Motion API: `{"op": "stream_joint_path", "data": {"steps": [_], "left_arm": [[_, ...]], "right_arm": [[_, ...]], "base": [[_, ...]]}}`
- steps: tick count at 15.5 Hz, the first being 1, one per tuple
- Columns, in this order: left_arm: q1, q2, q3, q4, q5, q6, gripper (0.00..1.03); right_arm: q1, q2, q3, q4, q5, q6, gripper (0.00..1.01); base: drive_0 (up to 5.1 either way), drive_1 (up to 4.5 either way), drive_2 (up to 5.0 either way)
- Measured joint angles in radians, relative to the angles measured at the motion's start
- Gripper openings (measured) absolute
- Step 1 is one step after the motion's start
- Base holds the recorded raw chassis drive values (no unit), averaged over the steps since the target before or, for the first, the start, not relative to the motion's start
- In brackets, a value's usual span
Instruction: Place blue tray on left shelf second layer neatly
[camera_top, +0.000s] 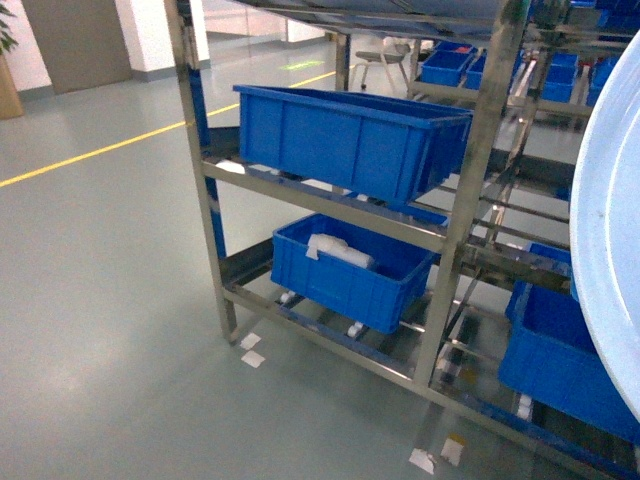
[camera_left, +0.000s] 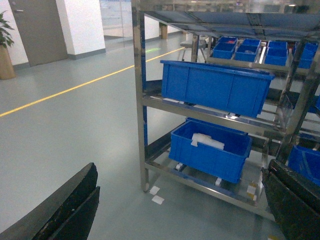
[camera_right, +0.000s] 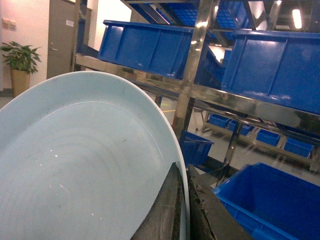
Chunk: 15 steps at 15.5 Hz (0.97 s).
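Observation:
The pale blue tray (camera_right: 75, 165) fills the left of the right wrist view, held on edge. My right gripper (camera_right: 184, 200) is shut on its rim, one finger on each side. The head view shows only the tray's curved edge (camera_top: 612, 230) at the far right. In front stands the steel rack (camera_top: 478, 170). Its middle tier in the left bay (camera_top: 320, 200) carries a large blue crate (camera_top: 350, 135). My left gripper (camera_left: 180, 210) hangs open above the floor short of the rack, its dark fingers (camera_left: 65, 210) wide apart with nothing between them.
On the bottom tier sits a second blue crate (camera_top: 345, 270) with a white item (camera_top: 335, 250) inside. Another blue crate (camera_top: 565, 355) is low in the right bay, and more crates stand on racks behind. Grey floor with a yellow line (camera_top: 90, 155) lies to the left.

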Motion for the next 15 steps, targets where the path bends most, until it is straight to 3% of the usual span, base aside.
{"op": "stream_joint_path", "data": {"steps": [3,15], "left_arm": [[0.0,0.0,0.0,-0.006,-0.004,0.0,0.98],[0.0,0.0,0.0,0.0,0.0,0.0,0.98]], "right_arm": [[0.0,0.001,0.0,0.0,-0.002,0.0,0.02],[0.0,0.0,0.0,-0.001,-0.002,0.0,0.02]], "base": [[-4.5,3.3,-3.8],[-1.6,-1.64,-1.6]]}}
